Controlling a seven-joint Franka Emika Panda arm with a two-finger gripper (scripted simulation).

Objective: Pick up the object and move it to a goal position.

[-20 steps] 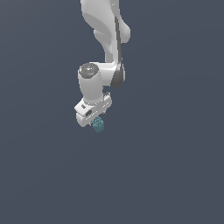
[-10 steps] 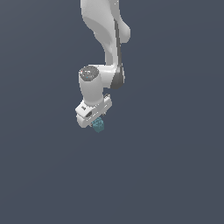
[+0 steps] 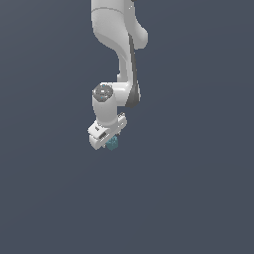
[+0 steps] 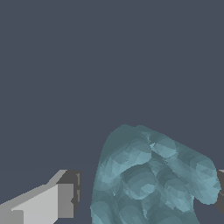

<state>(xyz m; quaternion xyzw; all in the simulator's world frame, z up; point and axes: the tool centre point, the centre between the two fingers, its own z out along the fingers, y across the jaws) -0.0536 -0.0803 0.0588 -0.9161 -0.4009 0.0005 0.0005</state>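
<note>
— What have you got on the exterior view?

— I see the white arm (image 3: 118, 44) coming down from the top of the frame, bending at the wrist, with the gripper (image 3: 110, 141) at its low end, tilted toward the exterior view's left. The object (image 3: 113, 144) — a small teal lump — peeks out right under the gripper body, touching it. Only its upper edge is hidden by the white housing, so from here I can only say it sits at the fingertips. Everything around is plain dark grey-blue; I can't make out a desk edge or any surface line, and I can't tell whether the object rests on anything.

— And the wrist view?

— There the object (image 4: 153, 175) fills a large part of the picture: bumpy, irregular, teal-blue with paler highlights on the lumps. One finger (image 4: 48, 202) shows as a light grey block with a dark pad, just beside the object with a narrow dark gap between pad and lump. At the opposite edge of the frame I see a sliver of the other finger's dark pad (image 4: 221, 192), right against the object.

— So is it gripped?

— The object sits between the two fingers, and one pad looks to be in contact, but with that gap on the other side I can't tell whether the gripper is truly clamped on it.
</note>
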